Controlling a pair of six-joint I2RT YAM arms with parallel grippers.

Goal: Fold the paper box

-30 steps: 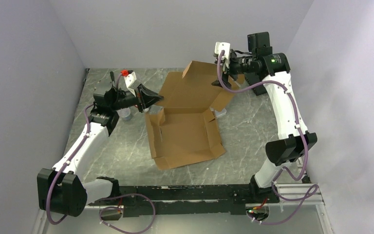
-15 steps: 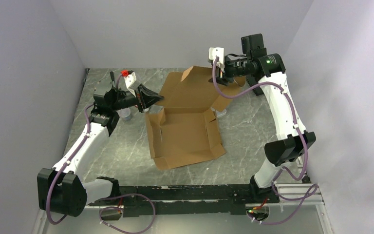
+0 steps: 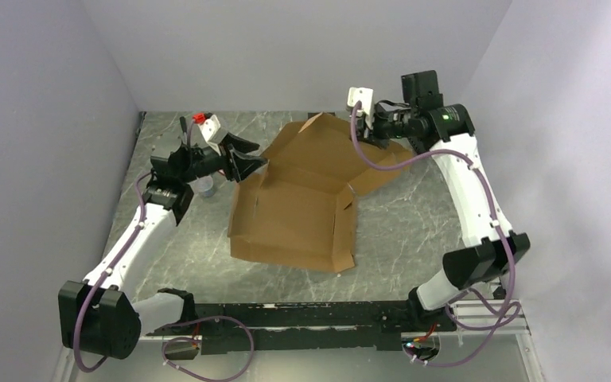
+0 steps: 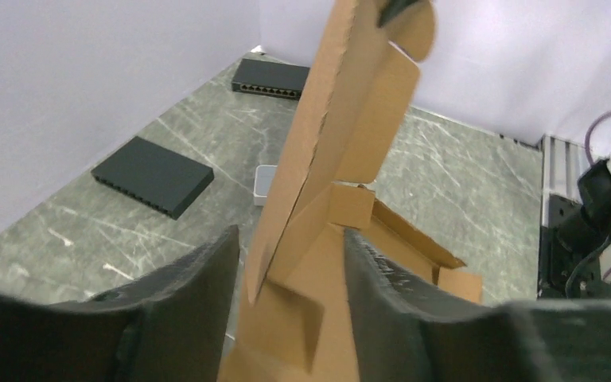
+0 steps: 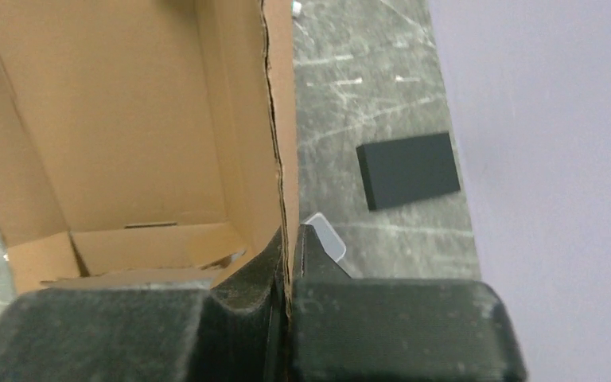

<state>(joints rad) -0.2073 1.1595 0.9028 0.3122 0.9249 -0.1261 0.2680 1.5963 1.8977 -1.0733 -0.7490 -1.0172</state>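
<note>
The paper box (image 3: 302, 207) is a large brown cardboard sheet lying partly folded mid-table, its lid panel raised toward the back. At the lid's far right edge my right gripper (image 3: 383, 137) is shut on the cardboard. The right wrist view shows the lid's thin edge (image 5: 282, 159) pinched between the black pads of this gripper (image 5: 288, 255). My left gripper (image 3: 244, 161) is at the box's far left corner, open. In the left wrist view a cardboard flap (image 4: 342, 159) stands between the left gripper's (image 4: 290, 267) spread fingers (image 4: 183, 310), unpinched.
Two black slabs (image 4: 153, 175) (image 4: 270, 77) lie on the marble table behind the box. A small translucent white case (image 4: 264, 183) sits between them. A small clear container (image 3: 204, 186) and a red-capped item (image 3: 203, 119) are near the left arm. Grey walls close in on three sides.
The left gripper has opened and let go of the flap. The right gripper has shut on the lid's edge. The box has slid and turned, and the lid has dropped lower.
</note>
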